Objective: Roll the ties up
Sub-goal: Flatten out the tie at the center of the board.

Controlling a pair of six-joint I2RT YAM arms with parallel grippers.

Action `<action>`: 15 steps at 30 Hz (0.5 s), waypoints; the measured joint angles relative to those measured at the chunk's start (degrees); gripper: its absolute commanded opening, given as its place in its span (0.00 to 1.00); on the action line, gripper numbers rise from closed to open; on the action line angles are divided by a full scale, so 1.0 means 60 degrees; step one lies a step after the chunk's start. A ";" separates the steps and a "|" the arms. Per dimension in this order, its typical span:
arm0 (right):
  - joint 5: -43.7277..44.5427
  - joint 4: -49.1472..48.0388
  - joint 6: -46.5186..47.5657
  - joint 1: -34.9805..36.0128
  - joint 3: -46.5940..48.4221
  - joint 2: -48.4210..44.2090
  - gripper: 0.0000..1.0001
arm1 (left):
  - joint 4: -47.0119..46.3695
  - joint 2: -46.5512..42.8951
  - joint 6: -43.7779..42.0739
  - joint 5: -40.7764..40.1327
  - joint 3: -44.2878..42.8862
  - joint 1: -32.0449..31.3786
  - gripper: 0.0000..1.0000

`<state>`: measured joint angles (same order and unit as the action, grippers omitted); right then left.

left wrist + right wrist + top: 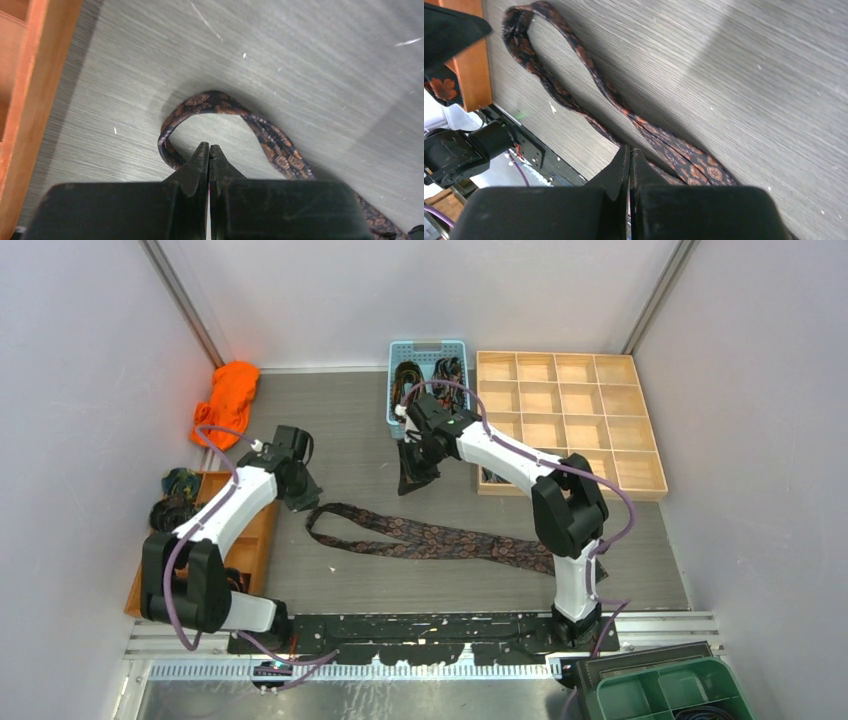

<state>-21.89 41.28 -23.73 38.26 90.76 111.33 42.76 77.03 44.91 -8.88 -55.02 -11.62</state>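
Both my pincers are pressed shut with nothing between the fingers: the left gripper (209,150) hangs over the looped end of the brown-orange patterned tie (430,538), well off to the near left of the blue basket (428,344), while the right gripper (630,152) hovers just in front of that basket's near edge. The tie lies folded double on the table (350,430), nearer to me than the basket, running from that loop to the basket's near right. More dark ties (408,375) lie inside the basket.
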 measured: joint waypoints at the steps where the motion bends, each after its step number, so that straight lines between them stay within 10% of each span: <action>1: -0.0004 -0.0022 0.0004 0.0091 0.0197 0.0113 0.01 | 0.0029 0.0244 -0.0047 0.0106 -0.0004 0.0007 0.00; 15: -0.1479 0.0423 0.0189 0.0124 0.3395 0.4164 0.01 | 0.1417 -0.3934 0.0288 -0.0117 0.0965 -0.3668 0.00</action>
<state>-30.76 43.81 -22.59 39.00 111.13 136.31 51.27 53.43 46.63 -9.58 -49.23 -33.63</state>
